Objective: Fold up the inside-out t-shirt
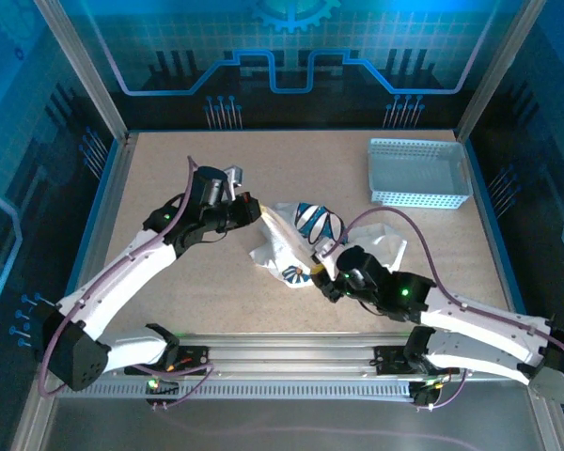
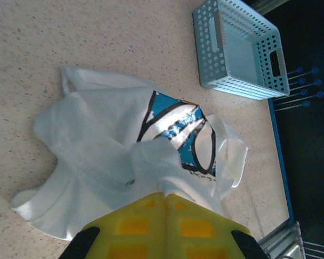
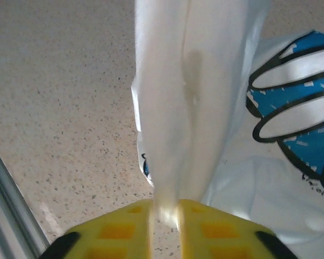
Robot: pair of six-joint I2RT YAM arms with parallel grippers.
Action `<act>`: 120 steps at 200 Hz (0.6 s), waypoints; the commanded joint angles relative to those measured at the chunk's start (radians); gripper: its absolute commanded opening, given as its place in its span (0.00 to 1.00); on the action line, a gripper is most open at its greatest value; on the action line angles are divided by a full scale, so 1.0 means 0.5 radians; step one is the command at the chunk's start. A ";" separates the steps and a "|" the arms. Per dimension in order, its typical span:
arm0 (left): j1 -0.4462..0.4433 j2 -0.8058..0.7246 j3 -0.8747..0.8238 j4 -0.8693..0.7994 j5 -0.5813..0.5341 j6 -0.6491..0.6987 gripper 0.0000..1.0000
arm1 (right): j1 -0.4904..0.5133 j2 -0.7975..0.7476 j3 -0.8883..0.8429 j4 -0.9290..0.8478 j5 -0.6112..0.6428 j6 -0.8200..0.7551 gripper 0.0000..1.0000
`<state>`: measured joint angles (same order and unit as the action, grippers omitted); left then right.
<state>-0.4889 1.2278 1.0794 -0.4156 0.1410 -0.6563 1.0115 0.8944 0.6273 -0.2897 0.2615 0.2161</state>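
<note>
The white t-shirt (image 1: 287,246) lies bunched in the middle of the table, its blue-and-dark print (image 1: 315,222) facing up. My left gripper (image 1: 256,211) is shut on a fold of the shirt at its upper left edge; in the left wrist view the cloth (image 2: 97,145) bulges out from between the yellow pads (image 2: 135,226). My right gripper (image 1: 321,272) is slightly open around the shirt's near edge, and a taut strip of white cloth (image 3: 189,97) rises from between its yellow pads (image 3: 216,229). The print (image 3: 297,108) shows beside that strip.
A light blue-grey perforated basket (image 1: 418,172) stands at the back right of the table, away from the shirt. Metal rails (image 1: 291,352) run along the near edge. Blue walls close in the table's sides and back.
</note>
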 commanded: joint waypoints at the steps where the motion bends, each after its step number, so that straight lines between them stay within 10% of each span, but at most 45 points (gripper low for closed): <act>1: -0.049 0.054 -0.067 0.111 0.130 0.004 0.00 | -0.034 -0.038 0.012 0.073 0.084 0.044 0.46; 120: -0.316 -0.086 -0.303 0.331 0.127 0.067 0.00 | -0.436 0.750 0.370 0.175 -0.301 0.200 0.54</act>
<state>-0.6380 1.2289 0.9413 -0.2977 0.1753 -0.6483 0.8082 1.2144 0.7715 -0.2470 0.1368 0.3138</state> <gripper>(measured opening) 0.060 0.542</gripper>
